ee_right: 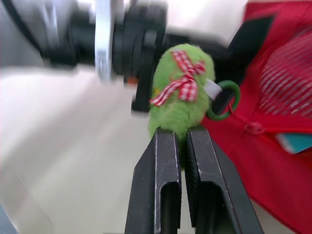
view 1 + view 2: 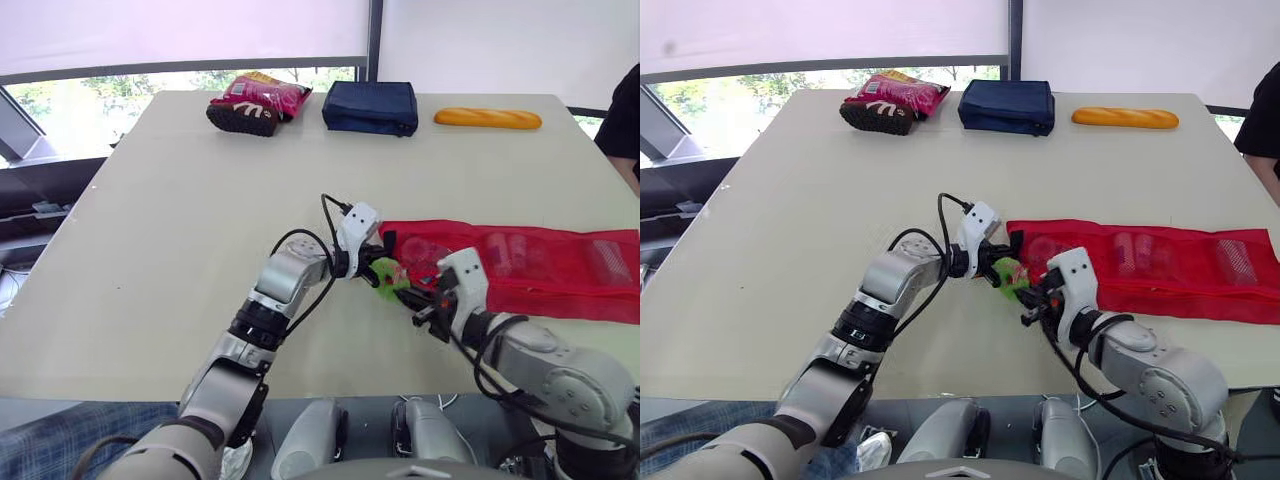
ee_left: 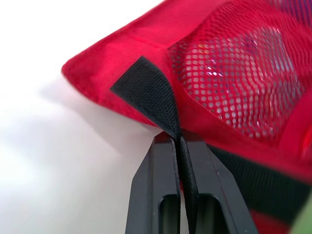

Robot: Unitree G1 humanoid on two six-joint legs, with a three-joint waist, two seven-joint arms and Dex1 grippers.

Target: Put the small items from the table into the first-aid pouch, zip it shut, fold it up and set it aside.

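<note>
**Both grippers at the pouch's left end, one anchoring, one on the zip charm**

The red first-aid pouch (image 2: 520, 262) lies opened out flat along the right half of the table (image 2: 180, 220), near the robot's edge. Small items sit behind its mesh pockets, though through the netting I can't make out what they are.

The left gripper (image 3: 178, 139) has its fingers closed tight on the black hook-and-loop tab (image 3: 146, 92) at the pouch's left corner. I take that as an anchor, so the fabric won't drag along when the zip is pulled.

The right gripper (image 1: 181, 131) is clamped on a fuzzy green charm (image 1: 180, 102) with a red checked bow. The charm hangs by a green ring (image 1: 225, 100) from what looks like the zip slider. The charm gives those flat fingers something bigger to hold than a bare zip tab. With nothing loose beside the pouch, this looks like the zipping step, and the folding hasn't happened yet.

The tabletop is pale, smooth and matt. Well away along its far edge sit a pink snack bag (image 2: 258, 102), a navy fabric bag (image 2: 370, 107) and a long bread roll (image 2: 488, 118). Behind them is a window (image 2: 180, 40) with its blinds partly drawn and greenery showing under them. A person's dark sleeve (image 2: 625, 105) shows at the far right.
</note>
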